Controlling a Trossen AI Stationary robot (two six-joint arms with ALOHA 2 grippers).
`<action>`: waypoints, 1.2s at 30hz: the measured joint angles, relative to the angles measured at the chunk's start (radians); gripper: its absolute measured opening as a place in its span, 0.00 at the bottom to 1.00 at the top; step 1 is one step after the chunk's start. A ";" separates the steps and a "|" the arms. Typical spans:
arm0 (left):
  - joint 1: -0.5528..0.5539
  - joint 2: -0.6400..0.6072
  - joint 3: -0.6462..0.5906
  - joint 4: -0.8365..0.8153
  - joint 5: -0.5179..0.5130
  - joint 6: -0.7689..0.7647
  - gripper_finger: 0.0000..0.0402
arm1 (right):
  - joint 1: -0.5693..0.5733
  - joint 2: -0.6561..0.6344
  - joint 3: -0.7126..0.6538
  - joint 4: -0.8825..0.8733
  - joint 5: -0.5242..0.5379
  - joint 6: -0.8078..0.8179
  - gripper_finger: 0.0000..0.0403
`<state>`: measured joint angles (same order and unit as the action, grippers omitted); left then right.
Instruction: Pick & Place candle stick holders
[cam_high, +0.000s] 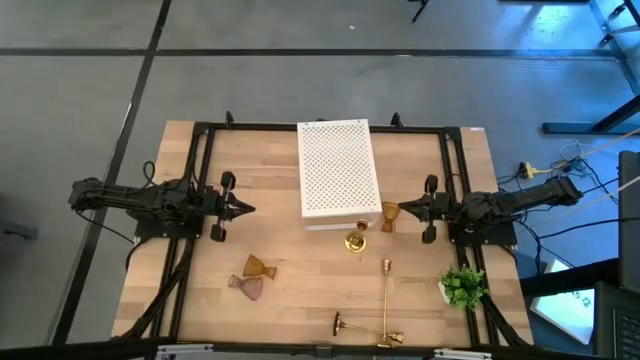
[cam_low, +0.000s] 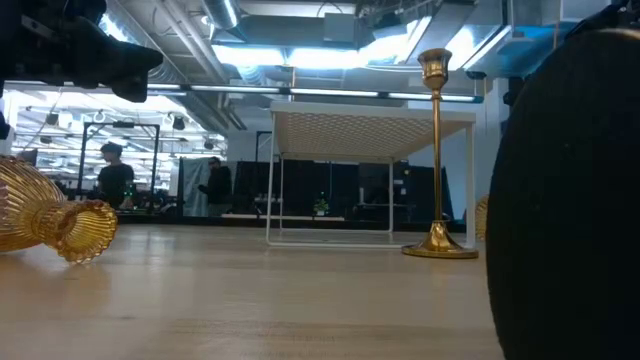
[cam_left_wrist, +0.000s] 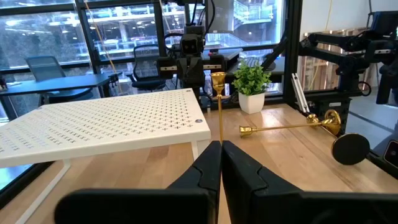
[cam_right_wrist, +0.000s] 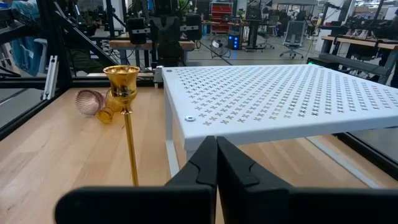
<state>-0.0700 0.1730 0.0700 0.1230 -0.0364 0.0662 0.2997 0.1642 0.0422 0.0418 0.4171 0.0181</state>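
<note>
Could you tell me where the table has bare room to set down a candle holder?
Bare wood lies between the left claw and the white perforated shelf, and left of the two glass holders. It is crowded between the shelf's front edge, the brass candlesticks and the plant.

Pale wood counter (cam_high: 300, 260), planked, smooth, satin sheen catching the ceiling lights in the low view. Polished brass on the upright candlestick (cam_low: 437, 160), mirror-bright at the round base. Same glossy brass on the two candlesticks lying flat (cam_high: 385, 300). Ribbed amber glass goblet holder (cam_low: 45, 220) on its side, translucent, shiny. Pinkish-purple glass holder (cam_right_wrist: 90, 101), fluted too, glassy. White perforated box (cam_high: 338, 170): matt painted sheet, evenly punched with small holes, thin white legs. Matt black fingers (cam_left_wrist: 245, 174) on the left gripper, plastic-looking, smooth. Matching dull black on the right fingers (cam_right_wrist: 239, 171). Green plant (cam_high: 463, 285), leafy, in a matt white pot.
</note>
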 joint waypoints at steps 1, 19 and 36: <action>0.000 0.000 0.000 0.000 0.000 0.000 0.02 | 0.000 0.000 0.000 0.000 0.000 0.000 0.00; 0.000 0.000 0.000 0.000 0.000 0.000 0.02 | 0.000 0.000 0.000 0.000 0.000 0.000 0.00; 0.000 0.000 0.000 0.226 -0.211 0.086 0.02 | 0.000 0.000 0.000 0.000 0.000 0.000 0.00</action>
<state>-0.0700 0.1730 0.0704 0.3486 -0.2479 0.1517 0.2998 0.1642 0.0422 0.0415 0.4171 0.0181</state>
